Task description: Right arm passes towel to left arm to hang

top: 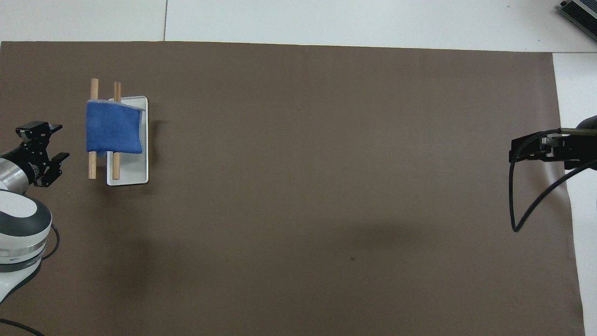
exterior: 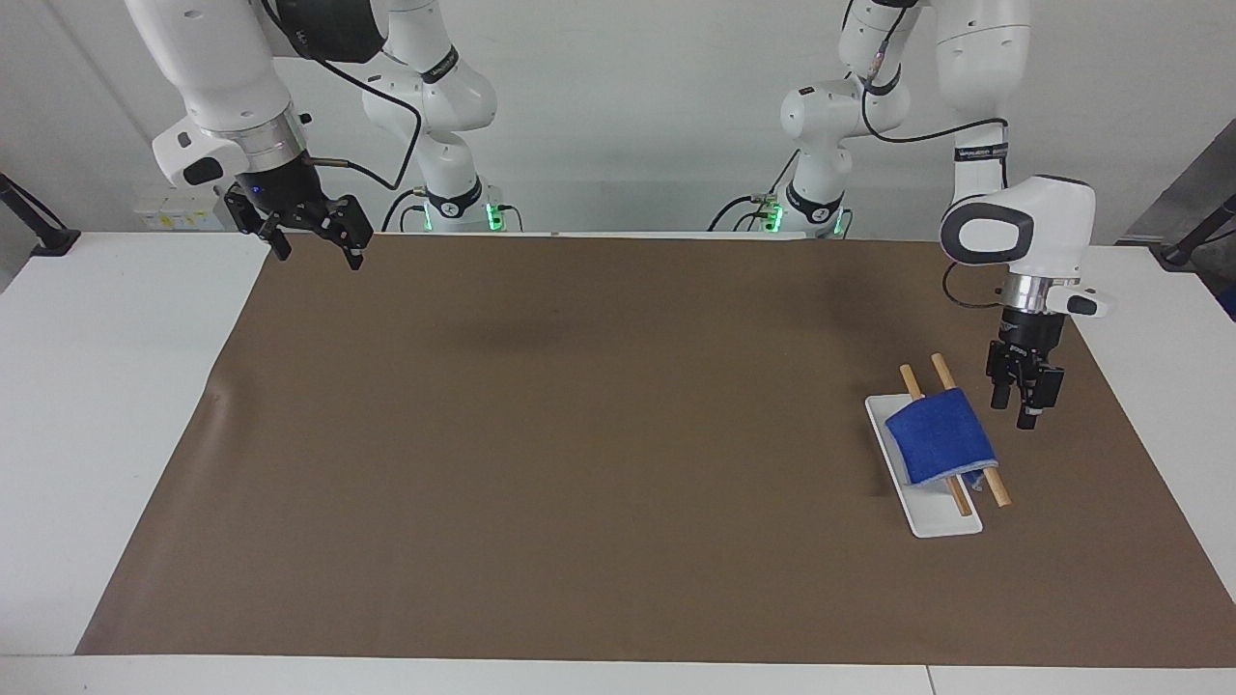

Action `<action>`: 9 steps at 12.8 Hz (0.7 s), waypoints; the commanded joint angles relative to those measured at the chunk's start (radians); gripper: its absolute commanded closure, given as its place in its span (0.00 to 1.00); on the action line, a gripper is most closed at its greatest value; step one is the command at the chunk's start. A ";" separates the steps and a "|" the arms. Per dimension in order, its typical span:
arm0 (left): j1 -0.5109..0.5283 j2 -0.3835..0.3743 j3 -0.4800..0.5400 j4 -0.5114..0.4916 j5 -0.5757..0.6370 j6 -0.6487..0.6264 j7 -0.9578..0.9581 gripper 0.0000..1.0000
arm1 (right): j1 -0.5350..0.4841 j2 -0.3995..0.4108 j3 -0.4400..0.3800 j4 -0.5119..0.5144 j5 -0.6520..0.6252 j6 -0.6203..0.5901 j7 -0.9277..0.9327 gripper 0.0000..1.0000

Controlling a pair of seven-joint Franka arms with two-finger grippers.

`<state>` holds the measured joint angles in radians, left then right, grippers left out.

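Observation:
The blue towel (exterior: 940, 439) hangs draped over two wooden rods (exterior: 997, 493) of a rack with a white base (exterior: 935, 516), at the left arm's end of the table; it also shows in the overhead view (top: 113, 133). My left gripper (exterior: 1018, 413) is open and empty, raised just beside the towel and apart from it; it also shows in the overhead view (top: 57, 142). My right gripper (exterior: 314, 249) is open and empty, raised over the mat's corner at the right arm's end, close to the robots.
A brown mat (exterior: 579, 434) covers most of the white table (exterior: 87, 386). The rack's rods (top: 93, 168) stick out past the towel at both ends. A black cable (top: 522, 219) loops from the right arm over the mat's edge.

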<state>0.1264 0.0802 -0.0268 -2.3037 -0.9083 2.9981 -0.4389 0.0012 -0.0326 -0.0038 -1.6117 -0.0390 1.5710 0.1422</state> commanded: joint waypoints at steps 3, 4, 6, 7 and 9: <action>0.106 0.006 0.008 0.152 0.188 -0.369 0.052 0.30 | -0.043 0.008 0.062 0.003 -0.004 0.011 -0.007 0.00; 0.140 0.006 0.010 0.211 0.271 -0.496 0.051 0.30 | -0.041 0.008 0.064 0.003 -0.004 0.011 -0.006 0.00; 0.176 -0.007 0.010 0.308 0.429 -0.715 0.051 0.29 | -0.040 0.008 0.068 0.001 -0.002 0.009 0.025 0.00; 0.176 -0.020 0.013 0.352 0.495 -0.808 0.051 0.29 | -0.040 0.007 0.070 0.001 -0.002 0.006 0.019 0.00; 0.174 -0.057 0.015 0.443 0.604 -0.995 0.045 0.29 | -0.038 0.002 0.070 -0.004 0.020 -0.011 0.017 0.00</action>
<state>0.2997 0.0558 -0.0102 -1.9335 -0.3922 2.1496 -0.3964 -0.0232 -0.0294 0.0514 -1.6119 -0.0367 1.5706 0.1487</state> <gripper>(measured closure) 0.286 0.000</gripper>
